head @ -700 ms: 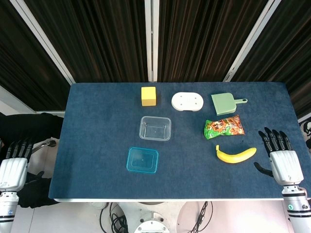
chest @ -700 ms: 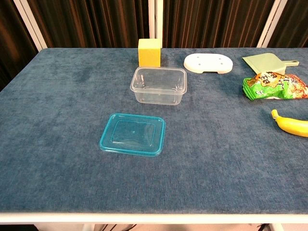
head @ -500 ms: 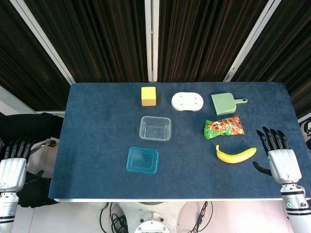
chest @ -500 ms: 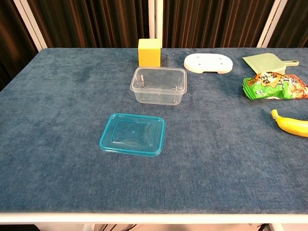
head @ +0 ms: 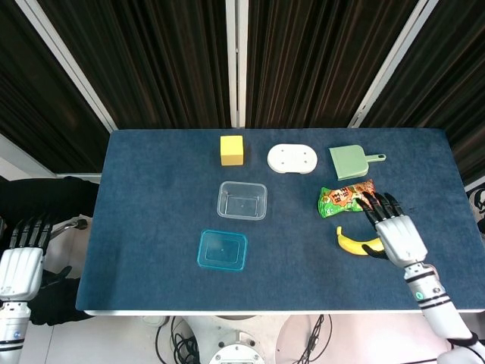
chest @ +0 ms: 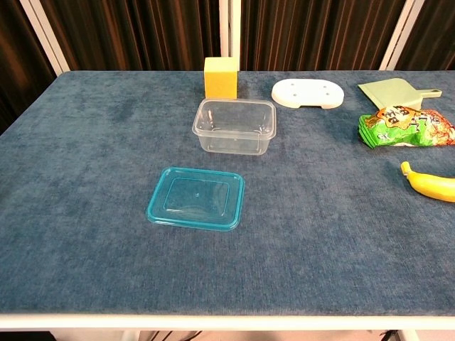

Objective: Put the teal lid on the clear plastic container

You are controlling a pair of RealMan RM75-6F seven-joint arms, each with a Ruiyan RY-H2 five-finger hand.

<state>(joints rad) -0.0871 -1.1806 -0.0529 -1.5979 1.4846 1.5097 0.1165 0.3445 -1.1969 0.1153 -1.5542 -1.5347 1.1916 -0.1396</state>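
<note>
The right robot hand [head: 395, 236] had swung in from the right edge of the desk [head: 151, 182] and now lay over the right end of the banana [head: 350, 242], fingers spread toward the snack packet [head: 347, 199]; it held nothing. The left robot hand [head: 20, 265] had stayed off the desk at the near left, fingers extended and empty. The chest view showed neither hand.

That shift looked like the start of a reach toward the middle, though nothing belonging to the task had been touched. The teal lid [chest: 196, 197] lay flat on the near middle of the desk, and the clear plastic container [chest: 234, 126] stood open just beyond it, a little to the right, the two apart.

A yellow block [chest: 221, 76] sat close behind the container. A white tray [chest: 308, 93] and a green dustpan [chest: 394, 92] lay along the far side to the right. Between the right hand and the lid the banana and packet sat in the path, so a low sweep would likely have nudged them.
</note>
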